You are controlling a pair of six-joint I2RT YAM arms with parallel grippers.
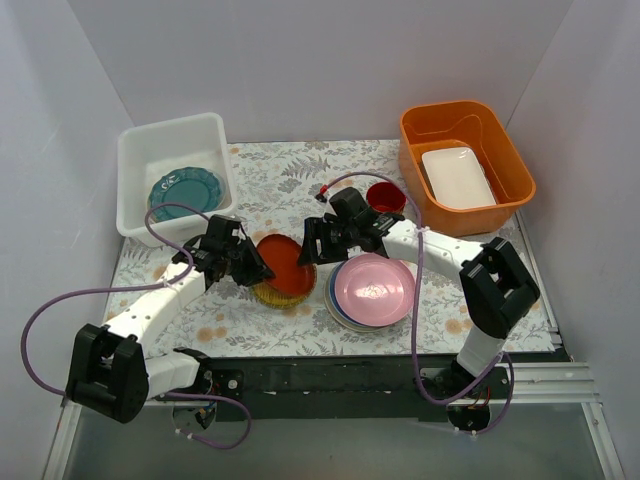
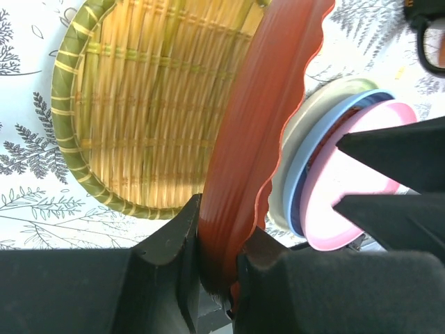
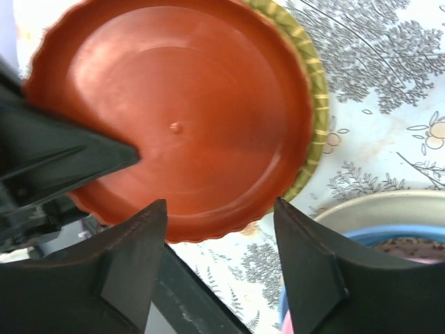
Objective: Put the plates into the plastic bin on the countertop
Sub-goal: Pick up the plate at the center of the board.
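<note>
left tool [image 2: 221,254]: my jaws are closed on the rim of the red plate [image 1: 287,262], which stands tilted on edge over the straw-yellow plate [image 2: 132,104]. right tool [image 3: 217,209]: jaws apart, holding nothing, just beside the plate's opposite rim. the plastic bin [image 1: 135,200] lies left of and beyond my left tool, with one teal plate [image 1: 185,190] inside; my left arm is the nearer. judged next move: carry the plate leftward and level its face over the bin. a stack topped by a pink plate [image 1: 373,290] rests on the counter [image 1: 270,180].

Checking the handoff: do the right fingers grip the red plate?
No, the right fingers stand wide apart; the left fingers clamp the red plate.
</note>
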